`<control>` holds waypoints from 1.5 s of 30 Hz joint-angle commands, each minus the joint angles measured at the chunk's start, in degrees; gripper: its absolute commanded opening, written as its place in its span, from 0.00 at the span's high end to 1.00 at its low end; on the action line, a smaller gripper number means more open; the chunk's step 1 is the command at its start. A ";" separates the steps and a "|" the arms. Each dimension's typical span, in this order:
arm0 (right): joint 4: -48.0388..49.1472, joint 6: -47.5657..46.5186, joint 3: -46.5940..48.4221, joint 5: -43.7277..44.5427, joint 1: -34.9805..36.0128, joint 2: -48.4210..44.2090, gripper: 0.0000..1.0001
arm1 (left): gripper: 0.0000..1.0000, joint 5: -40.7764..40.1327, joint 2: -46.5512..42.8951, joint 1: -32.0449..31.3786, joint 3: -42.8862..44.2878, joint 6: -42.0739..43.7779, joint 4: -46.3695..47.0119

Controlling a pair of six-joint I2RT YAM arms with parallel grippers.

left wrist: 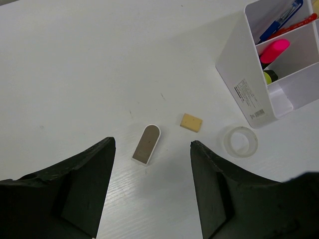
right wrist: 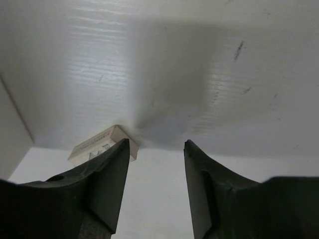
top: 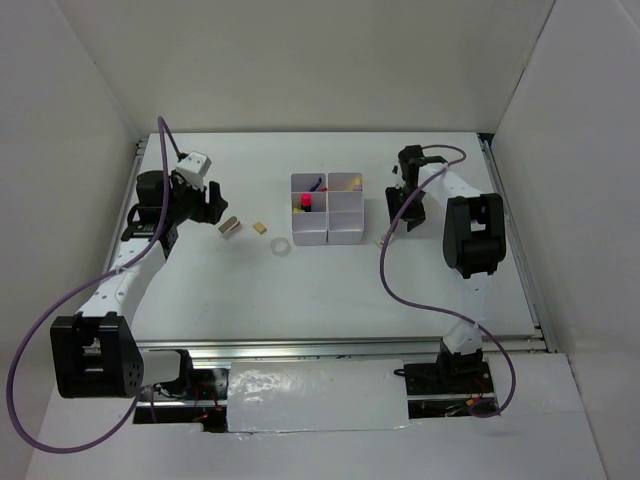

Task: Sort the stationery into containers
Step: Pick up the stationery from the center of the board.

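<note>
Top: you look down from behind the near edge of the counter [top: 250, 290]. Left wrist: close, shares containers [left wrist: 244, 79]. Right wrist: closest to the surface.

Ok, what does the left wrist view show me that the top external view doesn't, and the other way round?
Left wrist only: the printed label on the white plastic compartment block's side wall, and a yellow-tipped highlighter beside the pink highlighter. Top external only: the right gripper and a small pale piece beside it. Both: the oblong metal clip, square tan eraser and clear tape ring, loose on the white table.
</note>
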 commanded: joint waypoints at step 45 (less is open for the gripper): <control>10.45 -18.39 -12.02 -8.22 5.56 -10.49 0.21 | 0.27 4.43 -4.41 1.91 -3.40 1.59 2.74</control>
